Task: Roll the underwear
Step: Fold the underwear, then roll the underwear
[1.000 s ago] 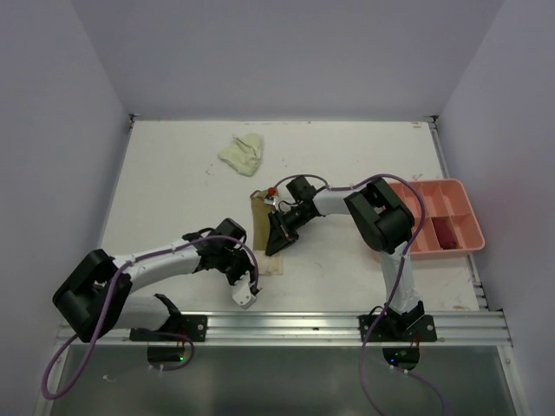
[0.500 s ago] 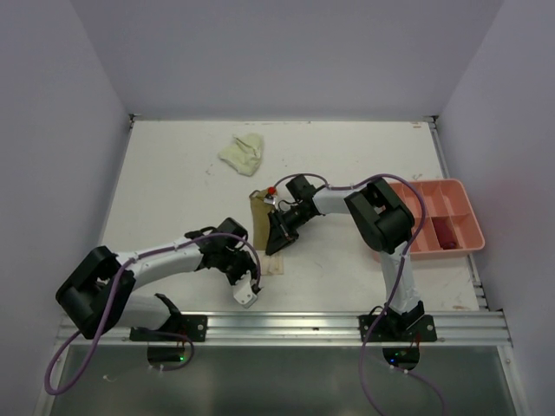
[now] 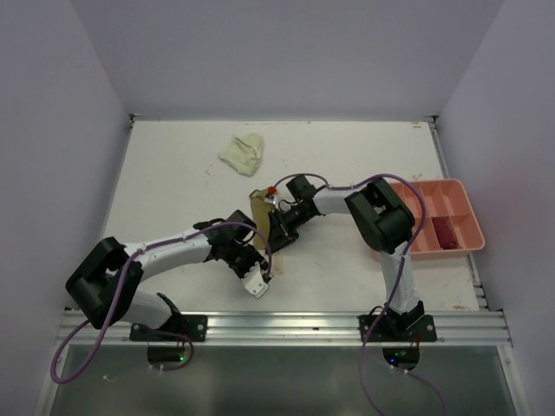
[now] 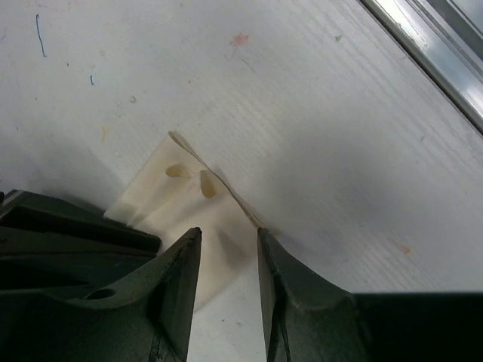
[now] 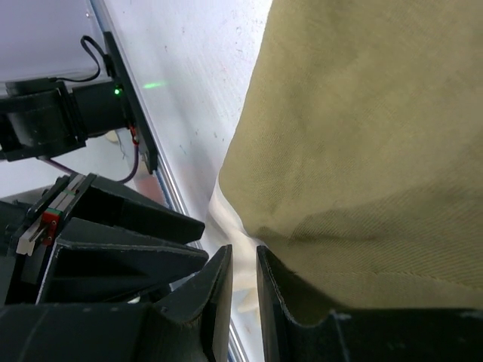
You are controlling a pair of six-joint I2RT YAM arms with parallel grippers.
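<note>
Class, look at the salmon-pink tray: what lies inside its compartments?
A dark red garment lies in one near compartment of the tray; the right arm hides the tray's left end.

From above, you saw only a strip of the olive cloth [image 3: 257, 206]; the right pincer [image 3: 276, 241] covered the rest. The left pincer [image 3: 258, 284] hid part of the cream cloth [image 3: 279, 263] by its tips. In the right wrist view the olive cloth ran off the top and right edges, and you could not tell whether the jaws pinched it. In the left wrist view the cream cloth's near end lay hidden behind the fingers [image 4: 177, 294]. The dark red thing [image 3: 448, 235] in the tray [image 3: 429, 198] was too small to name.
</note>
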